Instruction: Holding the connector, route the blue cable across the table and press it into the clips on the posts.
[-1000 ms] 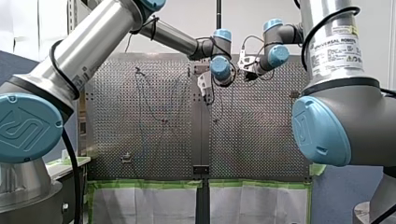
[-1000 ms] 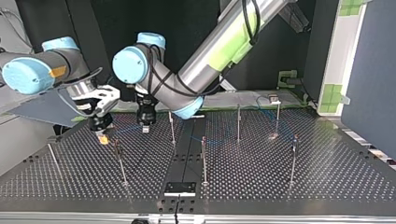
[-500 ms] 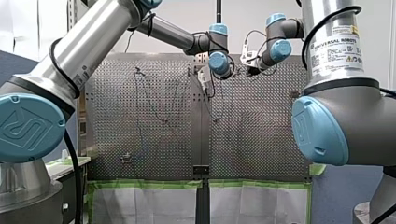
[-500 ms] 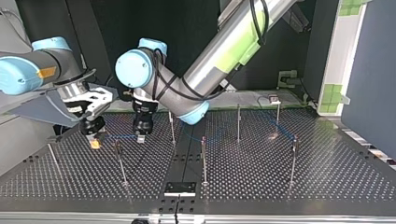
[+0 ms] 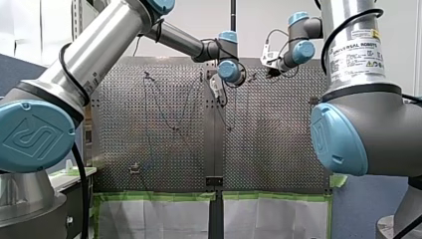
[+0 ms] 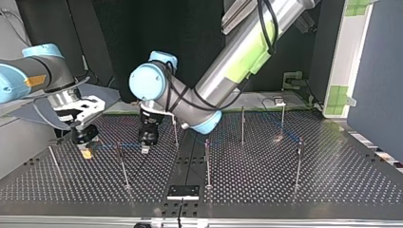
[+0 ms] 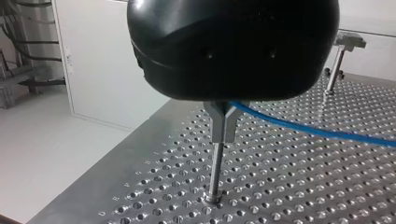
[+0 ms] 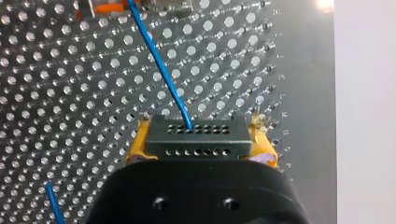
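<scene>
So in the top view my right arm is coming in from the upper left edge with its wrist bent downward, and the right gripper (image 6: 86,152) is hanging just above the table (image 6: 332,180) at the left of the frame. In the right wrist view its yellow pads (image 8: 135,145) are clamping the dark connector (image 8: 196,139) from both sides, and the blue cable (image 8: 161,70) is running out of the connector's face and away ahead of the gripper.

My left arm is coming down from the upper right. Its long silver forearm is slanting toward the middle, the wrist is folding over, and the left gripper (image 6: 145,149) is pointing straight down, left of centre. In the left wrist view its metal fingers (image 7: 223,122) are looking pinched together on the cable, which is trailing off to one side low over the table. A thin post (image 7: 215,172) is standing right under the fingertips.

In the top view the cable is stretching nearly level between the two grippers and passing the top of a post (image 6: 122,164). I can't tell if it's sitting in the clip there.

In the front view both arms are reaching far out, and their wrists are sitting close together at the upper middle.
</scene>
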